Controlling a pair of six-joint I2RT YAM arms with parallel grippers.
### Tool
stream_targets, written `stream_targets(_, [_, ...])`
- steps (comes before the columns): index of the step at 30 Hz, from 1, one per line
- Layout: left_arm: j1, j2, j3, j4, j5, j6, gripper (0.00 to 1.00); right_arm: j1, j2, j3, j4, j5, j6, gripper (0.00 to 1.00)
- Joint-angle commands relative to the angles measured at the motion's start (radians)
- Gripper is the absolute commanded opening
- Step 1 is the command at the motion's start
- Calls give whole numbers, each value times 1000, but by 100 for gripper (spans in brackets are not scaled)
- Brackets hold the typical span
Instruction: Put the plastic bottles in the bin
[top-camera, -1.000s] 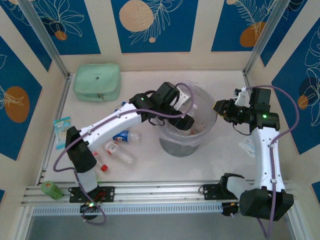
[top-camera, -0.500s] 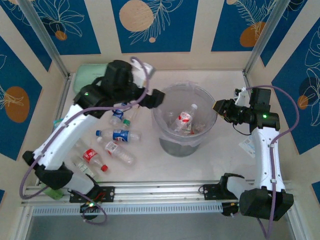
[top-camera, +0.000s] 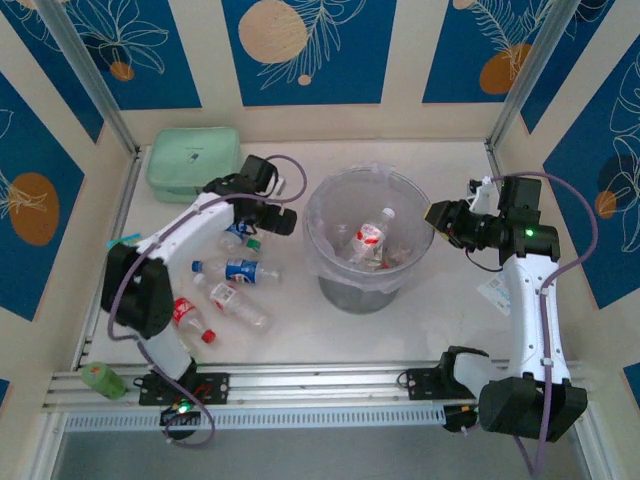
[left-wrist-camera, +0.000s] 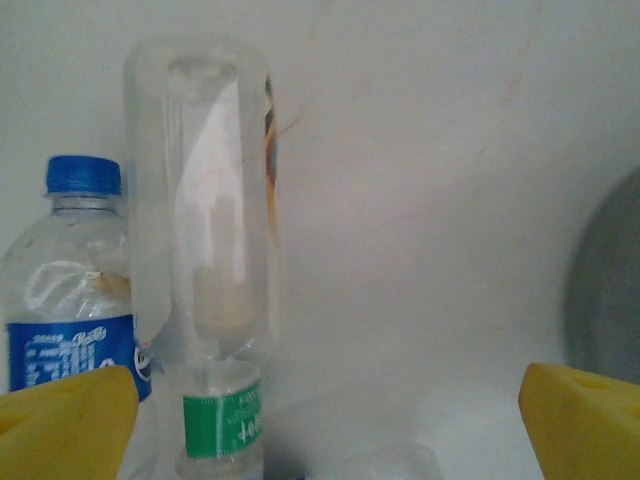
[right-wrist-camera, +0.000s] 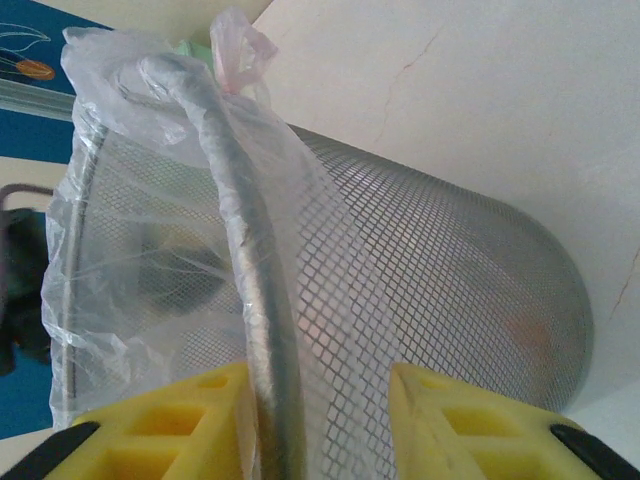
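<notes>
Bottle (left-wrist-camera: 205, 250) nearest my wide, empty left gripper (left-wrist-camera: 320, 425) looks light, crushable: pinch mid-body. Right gripper (right-wrist-camera: 320, 420) straddles the bin rim (right-wrist-camera: 250, 280), grip unclear.

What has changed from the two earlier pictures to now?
The left gripper moved off the large round grey bin, swung left and came down, open, over the small clear plastic bottles on the table, uncovering a red-labelled bottle in the bin. The right gripper stayed at the bin's right rim; table bottles unmoved.
</notes>
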Motion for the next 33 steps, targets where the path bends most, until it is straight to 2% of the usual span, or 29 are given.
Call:
stream_targets(1, [27, 39, 16, 72, -55, 8, 100, -1, -23, 11, -31, -18, -11, 40])
stream_targets(10, [74, 155, 8, 107, -61, 16, 100, 1, -21, 11, -37, -10, -14, 40])
stream_targets(24, [77, 208, 13, 137, -11, 9, 72, 4, -24, 11, -42, 1, -20, 41])
stream_targets(33, [77, 187, 35, 124, -11, 8, 62, 3, -23, 14, -36, -4, -11, 41])
